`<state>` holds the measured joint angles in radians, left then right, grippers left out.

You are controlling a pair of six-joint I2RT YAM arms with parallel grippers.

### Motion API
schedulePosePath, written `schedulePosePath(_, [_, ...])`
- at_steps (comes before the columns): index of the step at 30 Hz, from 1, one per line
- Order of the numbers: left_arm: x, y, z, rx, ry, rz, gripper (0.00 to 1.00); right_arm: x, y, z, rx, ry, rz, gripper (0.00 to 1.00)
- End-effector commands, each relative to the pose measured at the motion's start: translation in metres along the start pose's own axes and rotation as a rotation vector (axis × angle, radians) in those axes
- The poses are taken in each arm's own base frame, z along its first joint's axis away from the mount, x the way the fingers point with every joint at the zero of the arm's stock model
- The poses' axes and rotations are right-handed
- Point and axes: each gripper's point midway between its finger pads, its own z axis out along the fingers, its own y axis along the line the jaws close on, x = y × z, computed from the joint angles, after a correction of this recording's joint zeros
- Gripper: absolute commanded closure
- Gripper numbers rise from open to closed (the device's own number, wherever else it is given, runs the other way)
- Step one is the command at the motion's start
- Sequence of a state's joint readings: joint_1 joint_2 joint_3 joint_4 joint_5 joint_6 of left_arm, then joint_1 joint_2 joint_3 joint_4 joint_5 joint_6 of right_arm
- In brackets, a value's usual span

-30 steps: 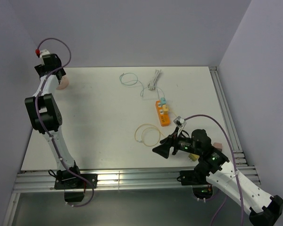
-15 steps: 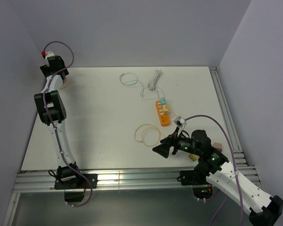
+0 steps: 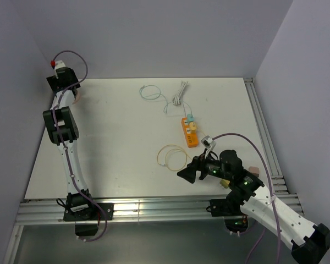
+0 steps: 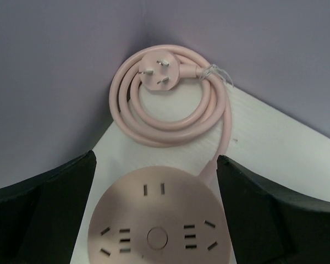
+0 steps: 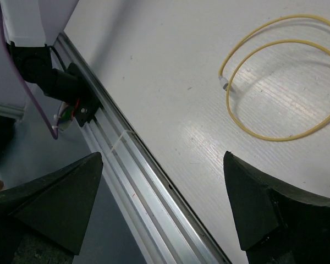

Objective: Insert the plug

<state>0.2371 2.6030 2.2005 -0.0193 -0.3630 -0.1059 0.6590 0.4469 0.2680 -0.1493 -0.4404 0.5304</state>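
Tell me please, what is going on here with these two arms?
The left gripper hovers, open and empty, over a round pink socket hub in the far left corner. The pink plug lies inside its coiled cord beyond the hub, not inserted. The right gripper, also open, hangs near a yellow cable. Nothing is held.

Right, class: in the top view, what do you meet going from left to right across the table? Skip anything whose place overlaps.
left arm → green cable → orange strip
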Motion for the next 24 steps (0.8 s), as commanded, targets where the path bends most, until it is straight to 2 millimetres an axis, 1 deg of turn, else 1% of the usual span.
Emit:
schedulePosePath(1, [-0.021,-0.003,0.010,0.024,-0.063,-0.025,0.04,-0.013,0.004,0.002,-0.006,-0.037,-0.019,0.03])
schedulePosePath(5, [-0.025,0.000,0.012,0.050,-0.067,-0.056,0.06,-0.013,0.002,0.003,0.006,-0.036,-0.015,0.03])
schedulePosePath(7, [-0.025,0.004,0.012,0.049,-0.063,-0.061,0.10,-0.014,0.003,0.003,0.006,-0.042,-0.016,0.03])
schedulePosePath(9, [-0.021,0.005,0.012,0.049,-0.053,-0.043,0.14,-0.014,0.003,0.002,0.009,-0.043,-0.018,0.03])
schedulePosePath(10, [-0.015,0.006,0.010,0.053,-0.024,-0.026,0.18,-0.015,0.003,0.002,0.008,-0.044,-0.015,0.03])
schedulePosePath(12, [-0.008,0.006,0.008,0.060,-0.003,0.002,0.20,-0.014,0.004,0.001,0.006,-0.042,-0.015,0.03])
schedulePosePath(13, [-0.008,0.007,0.007,0.057,0.001,0.008,0.21,-0.014,0.004,0.001,0.006,-0.042,-0.013,0.03])
schedulePosePath(14, [-0.002,0.009,0.007,0.052,0.015,0.020,0.21,-0.014,0.004,0.000,0.005,-0.043,-0.012,0.03])
schedulePosePath(17, [0.004,0.011,0.004,0.046,0.037,0.056,0.23,-0.014,0.005,-0.001,-0.001,-0.049,-0.011,0.03])
schedulePosePath(19, [0.008,0.013,0.003,0.038,0.051,0.072,0.26,-0.013,0.006,-0.002,-0.004,-0.051,-0.008,0.03])
schedulePosePath(20, [0.013,0.014,0.002,0.037,0.069,0.077,0.27,-0.012,0.005,-0.002,-0.004,-0.051,-0.007,0.03])
schedulePosePath(22, [0.014,0.014,-0.002,0.047,0.078,0.078,0.29,-0.012,0.006,-0.003,-0.008,-0.051,-0.005,0.03])
schedulePosePath(23, [0.022,0.014,-0.003,0.049,0.097,0.081,0.29,-0.011,0.006,-0.003,-0.008,-0.049,-0.005,0.03])
schedulePosePath(24, [0.019,0.015,-0.007,0.048,0.093,0.074,0.30,-0.012,0.006,-0.003,-0.009,-0.052,-0.005,0.03])
